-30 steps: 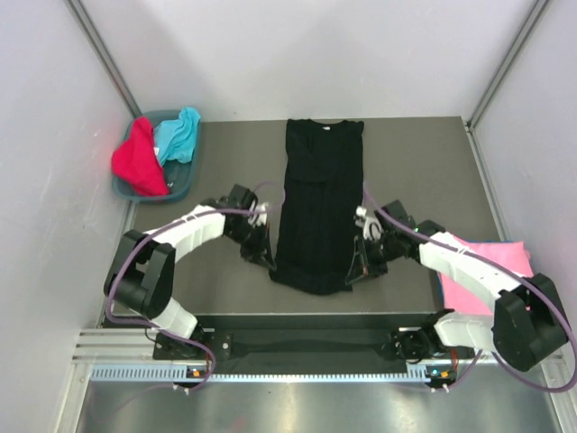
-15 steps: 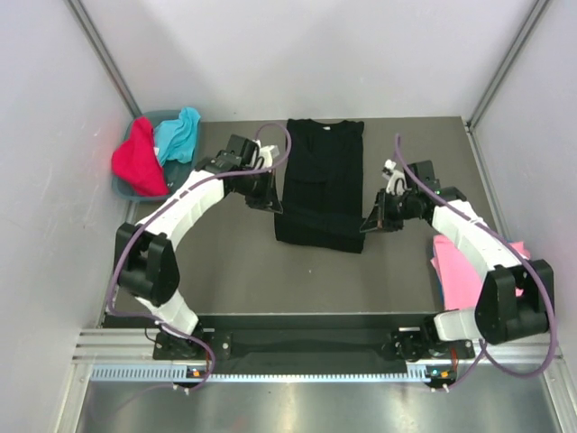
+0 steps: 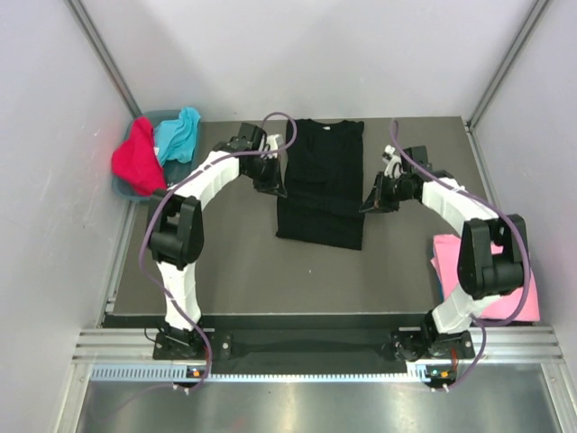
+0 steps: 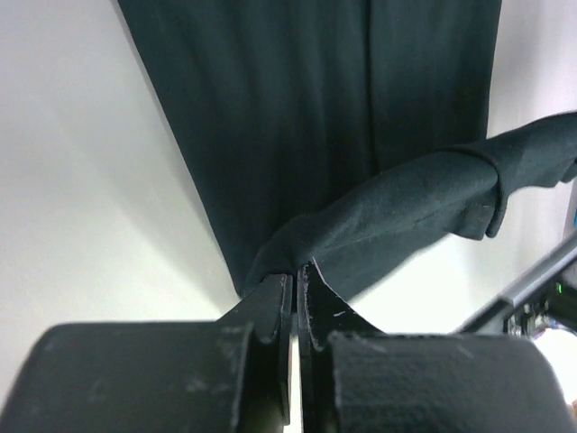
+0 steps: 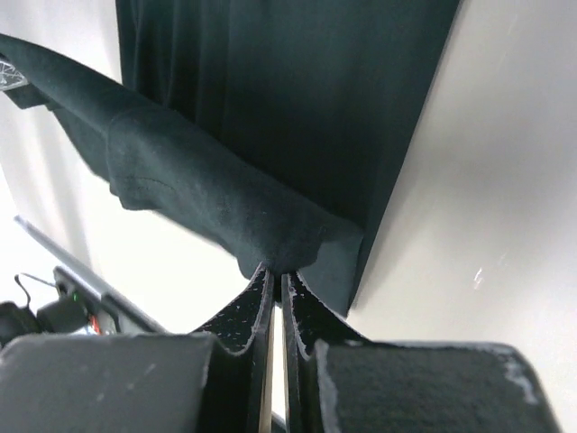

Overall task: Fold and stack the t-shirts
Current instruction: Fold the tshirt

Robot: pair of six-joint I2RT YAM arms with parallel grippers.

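Black t-shirt [image 3: 321, 185] lies as a narrow strip in the middle of the bench [image 3: 225, 262], collar at the far edge, near end doubled over itself. Far left, the basket [image 3: 183, 188] holds a red shirt [image 3: 137, 161] and a turquoise shirt [image 3: 178, 133]. Left tool [image 3: 277, 187] is pinched tight on the strip's left hem corner; the wrist view shows cloth bunched between the fingers, raised off the layer below. Right tool [image 3: 366, 207] is clamped likewise on the right corner. Pink shirt [image 3: 444, 266] sits folded at the right edge. My read: hem-to-middle fold, nearly done. Next I must carry both corners onward in step, lay them square at the middle of the shirt, then let go.
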